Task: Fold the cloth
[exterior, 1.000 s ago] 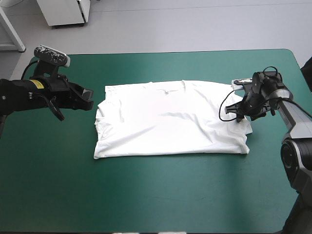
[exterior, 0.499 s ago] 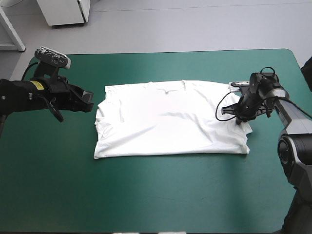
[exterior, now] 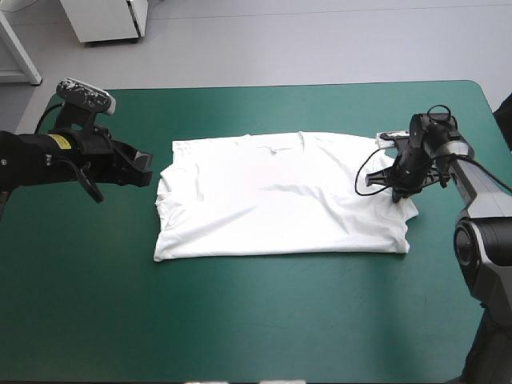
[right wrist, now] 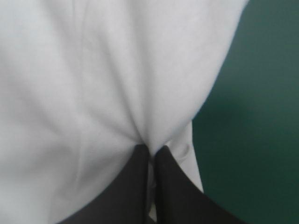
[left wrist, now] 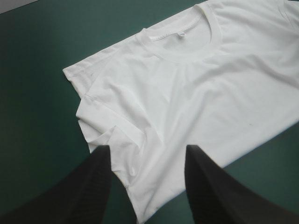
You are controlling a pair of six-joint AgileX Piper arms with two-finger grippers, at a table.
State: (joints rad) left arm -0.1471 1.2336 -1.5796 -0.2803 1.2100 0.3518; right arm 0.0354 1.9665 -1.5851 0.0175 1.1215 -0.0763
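Note:
The white T-shirt point(exterior: 280, 194) lies spread flat in the middle of the teal-green table, collar toward the far edge. My right gripper point(exterior: 398, 194) is down on its right sleeve, and in the right wrist view its fingers point(right wrist: 150, 156) are pinched on a pulled-up fold of the T-shirt point(right wrist: 93, 84). My left gripper point(exterior: 146, 166) hovers just off the shirt's left edge. In the left wrist view it stands open point(left wrist: 147, 156), with the T-shirt point(left wrist: 196, 93) and its left sleeve ahead of the fingers.
The teal-green table point(exterior: 264, 320) has bare cover in front of the shirt and at both sides. A white cabinet point(exterior: 108, 20) stands on the floor beyond the table's far edge.
The right gripper has shifted slightly over the right sleeve and has closed on the fabric. The left arm has barely moved.

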